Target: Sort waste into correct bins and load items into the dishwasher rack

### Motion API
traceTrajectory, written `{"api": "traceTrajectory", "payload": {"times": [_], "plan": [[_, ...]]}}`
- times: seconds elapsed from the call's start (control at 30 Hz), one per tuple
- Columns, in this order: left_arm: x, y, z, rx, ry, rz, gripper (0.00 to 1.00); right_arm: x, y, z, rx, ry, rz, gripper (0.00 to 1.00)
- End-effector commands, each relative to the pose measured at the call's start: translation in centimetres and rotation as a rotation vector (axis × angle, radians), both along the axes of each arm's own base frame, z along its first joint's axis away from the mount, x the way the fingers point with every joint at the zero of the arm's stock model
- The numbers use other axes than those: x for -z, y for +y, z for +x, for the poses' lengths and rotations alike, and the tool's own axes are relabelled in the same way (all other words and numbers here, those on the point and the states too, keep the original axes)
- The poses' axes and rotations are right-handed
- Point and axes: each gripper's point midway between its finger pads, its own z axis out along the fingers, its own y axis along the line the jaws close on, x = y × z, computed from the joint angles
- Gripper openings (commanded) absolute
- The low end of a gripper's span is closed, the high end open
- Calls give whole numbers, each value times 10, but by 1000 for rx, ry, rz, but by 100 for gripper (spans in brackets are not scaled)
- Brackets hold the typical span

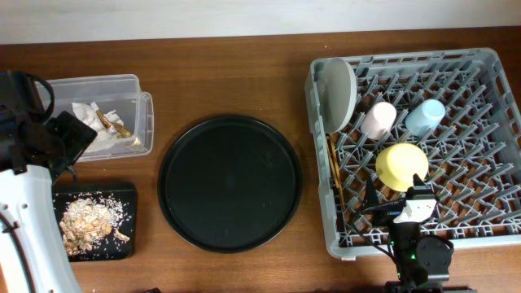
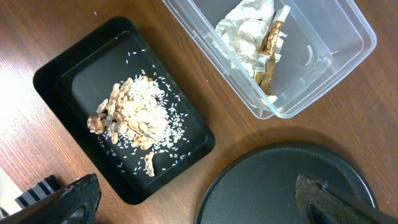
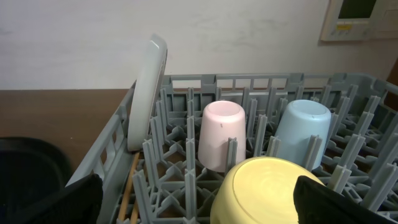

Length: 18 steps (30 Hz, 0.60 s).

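Note:
The grey dishwasher rack (image 1: 488,65) holds the pale grey plate (image 1: 340,94) on edge, the pink cup (image 1: 378,120), the light blue cup (image 1: 425,116) and the yellow bowl (image 1: 401,166), all three upside down. The chopsticks (image 1: 333,167) lie along its left side. The clear box (image 1: 122,81) holds white napkins (image 1: 89,114). The shallow black tray (image 1: 126,195) holds food scraps (image 1: 85,220). My left gripper (image 1: 69,138) is open and empty above these bins (image 2: 199,211). My right gripper (image 1: 396,199) is open and empty just in front of the yellow bowl (image 3: 267,186).
A large round black tray (image 1: 230,182) lies between the bins and the rack, with nothing on it. In the left wrist view its rim (image 2: 249,168) sits close to the shallow tray (image 2: 56,68) and the clear box (image 2: 348,37).

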Motion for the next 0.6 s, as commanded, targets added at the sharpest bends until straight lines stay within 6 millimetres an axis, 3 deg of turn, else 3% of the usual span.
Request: {"api": "traceTrajectory", "payload": {"times": [0.0, 0.23, 0.3, 0.47, 0.57], "plan": [[-3, 2, -1, 4, -7, 7, 99, 3, -3, 0, 17, 3, 4, 98], [-5, 6, -3, -6, 0, 30, 99, 3, -3, 0, 17, 3, 4, 98], [-7, 17, -16, -39, 49, 99, 99, 3, -3, 0, 17, 3, 4, 98], [-4, 5, -51, -36, 99, 82, 100, 3, -3, 0, 17, 3, 4, 98], [8, -2, -71, -36, 101, 81, 99, 3, -3, 0, 17, 3, 4, 98]]}}
